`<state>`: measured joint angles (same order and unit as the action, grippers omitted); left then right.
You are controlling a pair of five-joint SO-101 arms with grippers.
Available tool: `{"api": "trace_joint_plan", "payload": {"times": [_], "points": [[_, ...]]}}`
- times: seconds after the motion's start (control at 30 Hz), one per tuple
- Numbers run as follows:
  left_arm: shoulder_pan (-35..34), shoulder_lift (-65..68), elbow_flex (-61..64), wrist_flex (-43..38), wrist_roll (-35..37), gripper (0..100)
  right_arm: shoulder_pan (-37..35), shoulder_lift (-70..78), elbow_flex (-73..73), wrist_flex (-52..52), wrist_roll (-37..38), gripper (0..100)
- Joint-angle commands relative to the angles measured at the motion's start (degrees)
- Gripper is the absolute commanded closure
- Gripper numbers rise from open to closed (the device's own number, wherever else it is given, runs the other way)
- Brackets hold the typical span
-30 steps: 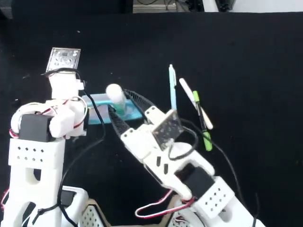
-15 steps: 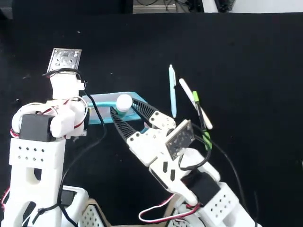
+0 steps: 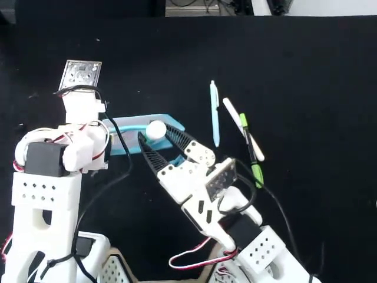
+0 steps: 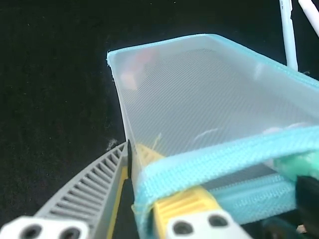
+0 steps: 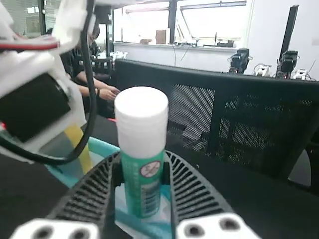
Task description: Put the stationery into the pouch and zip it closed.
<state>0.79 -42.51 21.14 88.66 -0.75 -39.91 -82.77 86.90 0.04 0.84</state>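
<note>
Two arms stand at the near edge of the black table (image 3: 318,65). The left arm is folded low, and its gripper (image 4: 130,167) pinches the zipper hem at one end of the pale blue mesh pouch (image 4: 199,94), which lies open on the cloth in front of that arm. The right arm leans across toward it, its gripper (image 5: 142,167) closed narrow around a glue stick (image 5: 141,149) held upright, white cap on top, its lower end right at the pouch's mouth. Nearer the table's middle, well apart from the pouch, lie a light blue pen (image 3: 214,115), a white pen (image 3: 234,117) and a green marker (image 3: 251,152), the last two crossing. Behind the table are dark mesh chair backs (image 5: 239,134) and bright windows (image 5: 209,20).
</note>
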Motion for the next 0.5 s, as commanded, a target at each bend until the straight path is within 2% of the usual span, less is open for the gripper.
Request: {"api": "trace_joint_plan", "payload": {"times": [0.0, 0.17, 0.3, 0.47], "points": [[0.22, 0.44, -0.57, -0.35, -0.09, 97, 0.88, -0.84, -2.42, 3.16, 0.18, 96.2], [0.22, 0.44, -0.57, -0.44, -0.09, 97, -1.76, -0.84, -12.35, 18.11, -0.09, 82.1], [0.22, 0.53, -0.57, -0.44, -0.09, 97, -2.46, -0.84, -20.26, 25.32, -0.18, 82.9], [0.22, 0.53, -0.57, -0.35, -0.09, 97, -2.2, -0.84, -25.63, 28.75, 0.09, 83.5]]}}
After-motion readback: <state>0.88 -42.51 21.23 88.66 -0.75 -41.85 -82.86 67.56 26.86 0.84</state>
